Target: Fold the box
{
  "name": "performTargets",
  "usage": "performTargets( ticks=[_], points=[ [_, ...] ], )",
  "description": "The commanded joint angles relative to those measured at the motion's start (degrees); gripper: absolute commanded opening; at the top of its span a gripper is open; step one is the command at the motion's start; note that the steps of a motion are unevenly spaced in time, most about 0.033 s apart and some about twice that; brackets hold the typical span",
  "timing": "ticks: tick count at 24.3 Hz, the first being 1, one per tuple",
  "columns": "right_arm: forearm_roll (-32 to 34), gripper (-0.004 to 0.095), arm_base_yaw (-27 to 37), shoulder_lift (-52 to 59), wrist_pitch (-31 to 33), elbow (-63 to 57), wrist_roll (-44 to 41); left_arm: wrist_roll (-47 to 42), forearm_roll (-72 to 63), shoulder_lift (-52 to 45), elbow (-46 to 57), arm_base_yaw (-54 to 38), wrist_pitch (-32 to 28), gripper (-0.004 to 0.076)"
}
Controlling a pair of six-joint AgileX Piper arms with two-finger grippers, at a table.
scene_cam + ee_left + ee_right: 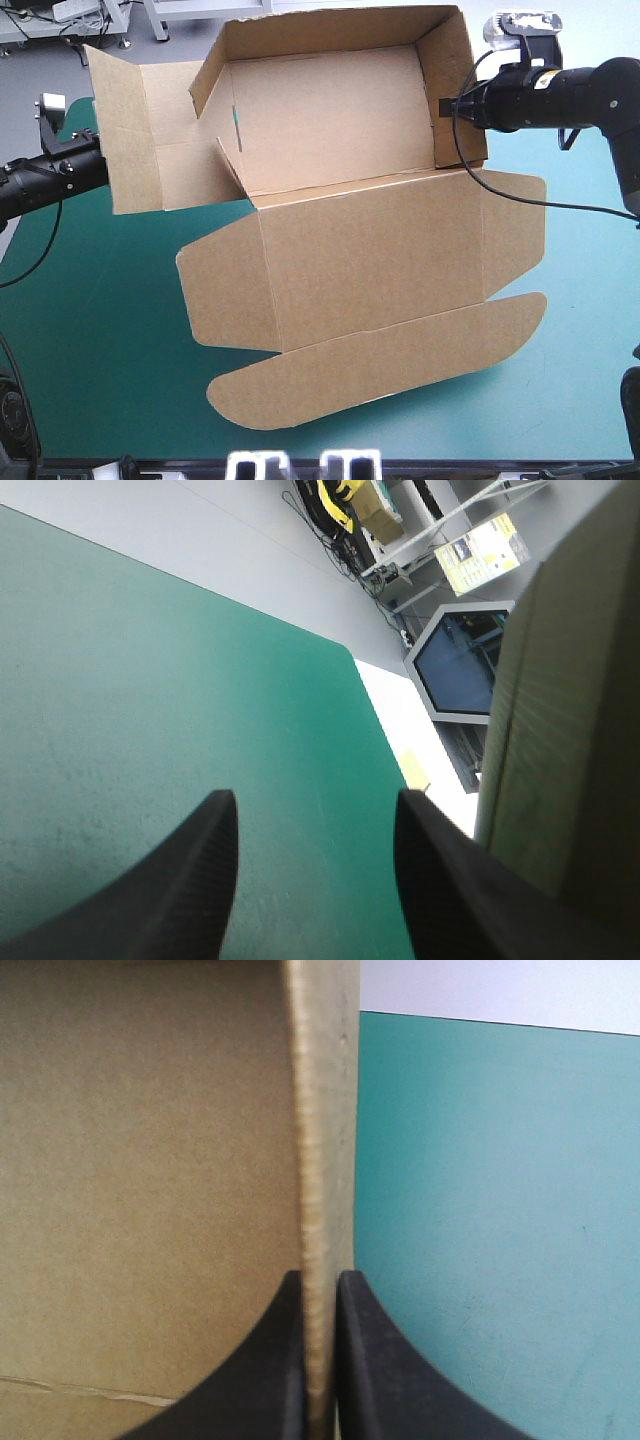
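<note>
The right hand [320, 1278] pinches the right wall of the half-raised brown cardboard box [370, 250], likely steadying it, while the left hand [315, 805] hovers spread wide beside its left flap [125, 130].

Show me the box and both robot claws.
box [370, 250]: high view, flat middle panel.
left gripper [315, 800]: left wrist view, between open fingertips.
right gripper [320, 1280]: right wrist view, between fingertips pinching a wall.

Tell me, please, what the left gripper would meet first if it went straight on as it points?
Probably the teal-green cover, which fills the gap between the left gripper's open fingers; the box stands beside one finger, seemingly off that line.
</note>
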State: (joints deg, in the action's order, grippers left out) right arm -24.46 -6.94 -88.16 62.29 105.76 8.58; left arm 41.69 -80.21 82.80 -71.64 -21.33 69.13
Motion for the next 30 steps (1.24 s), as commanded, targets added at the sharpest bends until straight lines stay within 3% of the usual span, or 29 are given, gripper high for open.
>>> performTargets(
  ticks=[1,18,24,30],
  points=[
    [-2.9,-0.0011,0.1,1.4,-4.4,1.9,-0.6,-0.4,-4.8,-2.9,-1.7,1.6,5.2,0.0349],
    [-3.3,-0.0011,-0.1,-2.6,-4.1,1.9,0.8,-0.4,-7.0,-7.3,-1.7,2.9,5.2,0.0349],
    [-1.5,-0.0011,-3.4,-3.4,-6.0,1.9,0.8,-1.5,-7.8,-8.8,-1.7,4.0,5.0,0.0349],
    [-6.2,-0.0011,-3.5,-3.9,-6.6,1.9,1.4,-1.4,-7.0,-9.0,-1.7,6.7,4.9,0.0349]
  ],
)
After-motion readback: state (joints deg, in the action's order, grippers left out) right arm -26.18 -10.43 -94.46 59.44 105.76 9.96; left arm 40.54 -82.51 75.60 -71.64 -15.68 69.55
